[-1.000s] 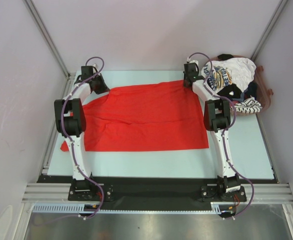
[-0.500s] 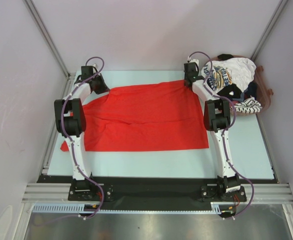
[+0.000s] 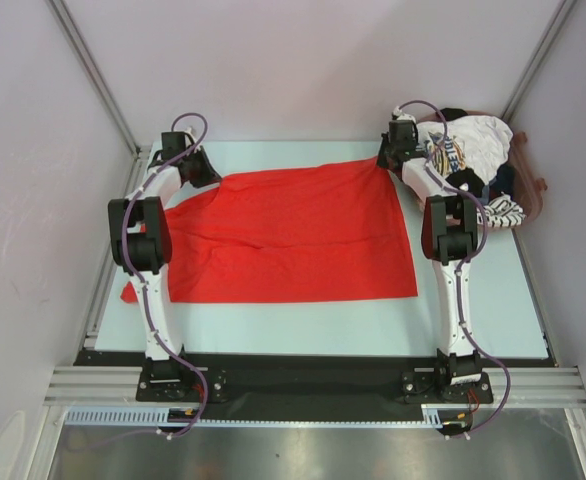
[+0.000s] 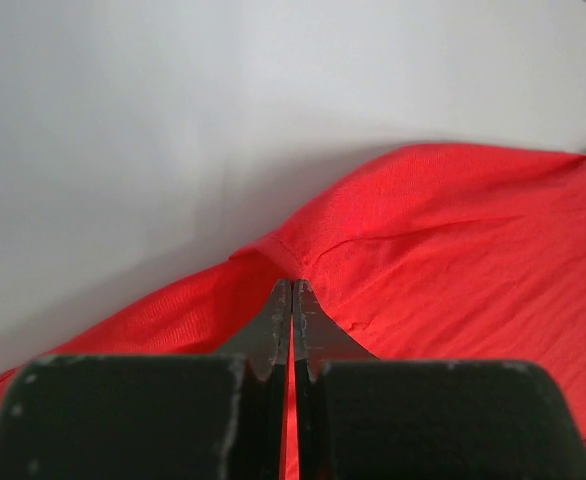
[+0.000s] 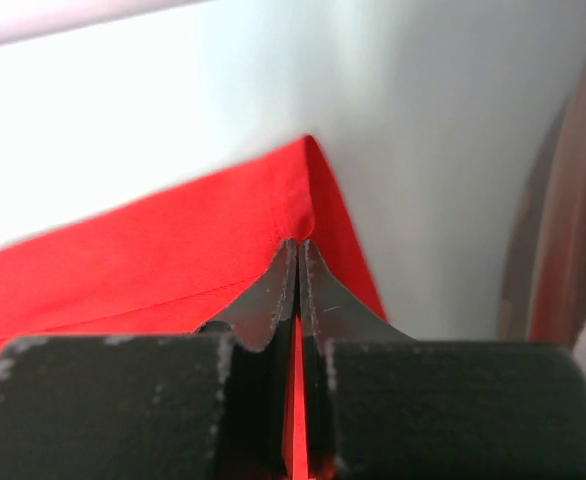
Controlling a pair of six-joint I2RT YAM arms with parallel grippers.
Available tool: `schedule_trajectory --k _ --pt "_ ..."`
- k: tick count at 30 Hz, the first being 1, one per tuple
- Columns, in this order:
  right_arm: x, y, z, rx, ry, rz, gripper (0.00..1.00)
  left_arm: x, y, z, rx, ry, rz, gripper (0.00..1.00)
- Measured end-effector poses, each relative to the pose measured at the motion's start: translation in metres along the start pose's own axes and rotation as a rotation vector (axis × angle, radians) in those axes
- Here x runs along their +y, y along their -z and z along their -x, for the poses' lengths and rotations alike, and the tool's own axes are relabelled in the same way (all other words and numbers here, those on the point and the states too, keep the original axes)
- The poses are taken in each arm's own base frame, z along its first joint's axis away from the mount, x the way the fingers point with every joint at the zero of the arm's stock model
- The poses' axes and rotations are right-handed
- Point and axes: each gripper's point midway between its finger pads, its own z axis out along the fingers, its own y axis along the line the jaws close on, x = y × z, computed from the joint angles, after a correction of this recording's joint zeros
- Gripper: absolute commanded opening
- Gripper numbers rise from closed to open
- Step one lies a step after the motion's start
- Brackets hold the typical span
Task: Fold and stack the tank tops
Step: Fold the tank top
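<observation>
The red tank top (image 3: pixel 288 238) lies spread across the middle of the table. My left gripper (image 3: pixel 211 178) is shut on its far left edge; the left wrist view shows red cloth (image 4: pixel 443 250) pinched between the closed jaws (image 4: pixel 292 285). My right gripper (image 3: pixel 383 162) is shut on its far right corner; the right wrist view shows the red hem (image 5: pixel 223 240) clamped between the jaws (image 5: pixel 295 245). The other tank tops lie in a heap at the far right: a white one with blue-yellow print (image 3: pixel 463 145), a black-and-white striped one (image 3: pixel 501 210) and a dark one (image 3: pixel 465 182).
The heap sits in a brownish container (image 3: pixel 529 185) at the table's far right corner. Grey walls and metal frame posts (image 3: pixel 93 75) enclose the table. A black strip (image 3: pixel 303 368) runs along the near edge by the arm bases.
My right gripper has closed on the red top's far right corner and risen slightly. The left arm has not moved.
</observation>
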Motion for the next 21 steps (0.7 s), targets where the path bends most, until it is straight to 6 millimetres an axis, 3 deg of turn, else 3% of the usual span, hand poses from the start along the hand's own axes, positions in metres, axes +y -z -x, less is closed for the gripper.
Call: schedule_trajectory --k 10,18,21 --pt "0.018 0.008 0.005 -0.001 -0.061 0.152 0.00 0.007 0.001 -0.003 0.002 0.034 0.000 0.00" --pt "0.021 0.019 0.022 -0.029 -0.057 0.166 0.00 -0.005 0.011 0.009 -0.032 0.035 -0.029 0.00" --pt "0.019 0.023 0.018 -0.019 -0.065 0.166 0.00 -0.008 0.014 0.012 -0.044 0.037 -0.036 0.00"
